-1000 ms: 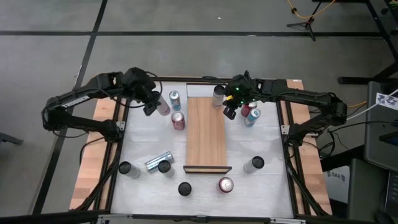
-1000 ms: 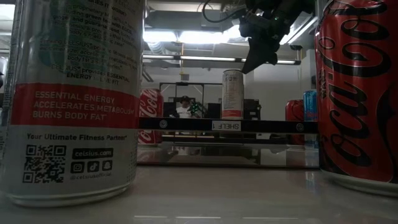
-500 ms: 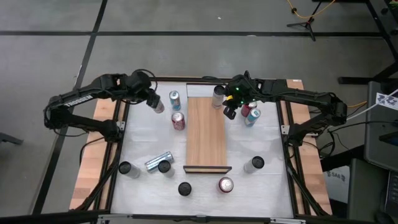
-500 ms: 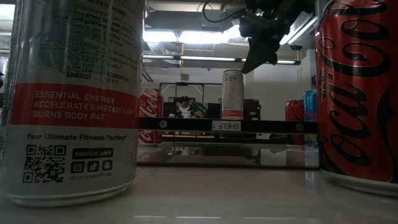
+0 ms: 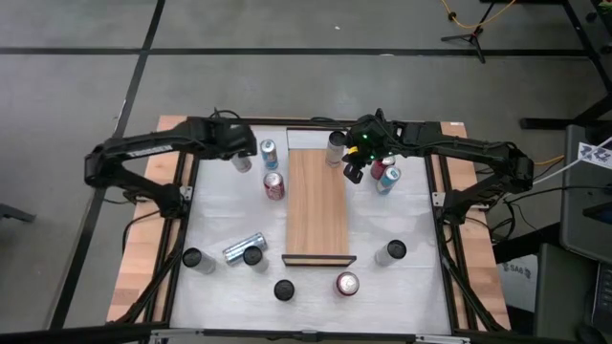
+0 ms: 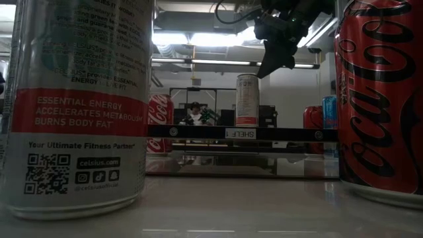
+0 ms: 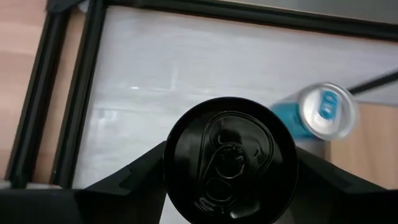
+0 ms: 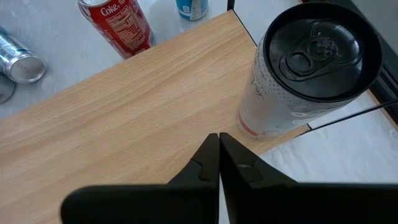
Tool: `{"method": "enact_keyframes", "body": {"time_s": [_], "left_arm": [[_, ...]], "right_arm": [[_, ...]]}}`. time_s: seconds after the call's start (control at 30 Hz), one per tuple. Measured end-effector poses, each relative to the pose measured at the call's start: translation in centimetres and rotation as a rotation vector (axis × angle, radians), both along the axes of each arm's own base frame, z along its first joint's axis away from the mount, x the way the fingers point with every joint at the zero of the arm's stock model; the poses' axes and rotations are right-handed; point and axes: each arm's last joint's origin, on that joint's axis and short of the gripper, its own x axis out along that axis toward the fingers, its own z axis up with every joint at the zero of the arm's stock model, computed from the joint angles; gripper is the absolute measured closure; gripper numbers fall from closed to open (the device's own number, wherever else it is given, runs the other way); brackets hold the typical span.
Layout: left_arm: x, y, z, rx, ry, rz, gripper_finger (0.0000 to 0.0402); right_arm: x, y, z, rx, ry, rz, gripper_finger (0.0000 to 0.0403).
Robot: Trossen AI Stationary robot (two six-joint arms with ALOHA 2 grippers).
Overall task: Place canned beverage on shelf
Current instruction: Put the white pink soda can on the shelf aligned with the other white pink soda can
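Here the left gripper point(image 5: 241, 159) sits over the far left part of the counter point(image 5: 220, 220), its fingers point(image 7: 134, 177) standing on either side of a black-topped can point(image 7: 229, 158). From the left wrist view I cannot tell whether the fingers press the can or only flank it. Just beside that can stands a blue can point(image 5: 269, 151) with a silver top, and a little nearer a red cola can point(image 5: 274, 184), close to the left long edge of the shelf point(image 5: 317, 205).

Nearer the front on the left, a silver can point(image 5: 239, 248) lies on its side between two upright black-topped cans point(image 5: 192, 258), and another dark-topped can point(image 5: 284, 290) stands further along the front.

The shelf, a long light-brown plank with a dark lip at its near end, lies along the middle of the counter. One white can point(image 5: 336, 145) with a dark top stands upright on its far right corner; the rest of the plank is bare.

The right gripper point(image 5: 353, 174) hangs just above the shelf's right edge, beside the white can and not touching it, fingers clenched together on nothing. Right of it two cans, one red point(image 5: 379, 169) and one blue point(image 5: 387, 181), stand touching. Toward the front are a silver-topped red can point(image 5: 346, 284) and a pale can point(image 5: 391, 252).
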Motion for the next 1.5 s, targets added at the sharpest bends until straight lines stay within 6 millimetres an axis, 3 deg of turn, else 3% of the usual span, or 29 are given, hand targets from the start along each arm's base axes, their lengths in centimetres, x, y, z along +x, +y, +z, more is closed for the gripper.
{"method": "enact_keyframes", "body": {"time_s": [0.3,0.53,1.13,1.5], "left_arm": [[2.8,1.0,-3.4,-0.032,0.064,0.154,0.0155],[4.2,1.3,-5.2,-0.088,0.089,0.156,0.0154],[4.4,1.1,-5.3,-0.108,0.088,0.147,0.0151],[4.4,1.0,-5.5,-0.15,0.083,0.143,0.0108]], "right_arm": [[0.0,0.0,0.0,0.0,0.0,0.0,0.0402],[0.0,0.0,0.0,0.0,0.0,0.0,0.0402],[0.0,0.0,0.0,0.0,0.001,0.0,0.0402],[0.0,0.0,0.0,0.0,0.001,0.0,0.0402]]}}
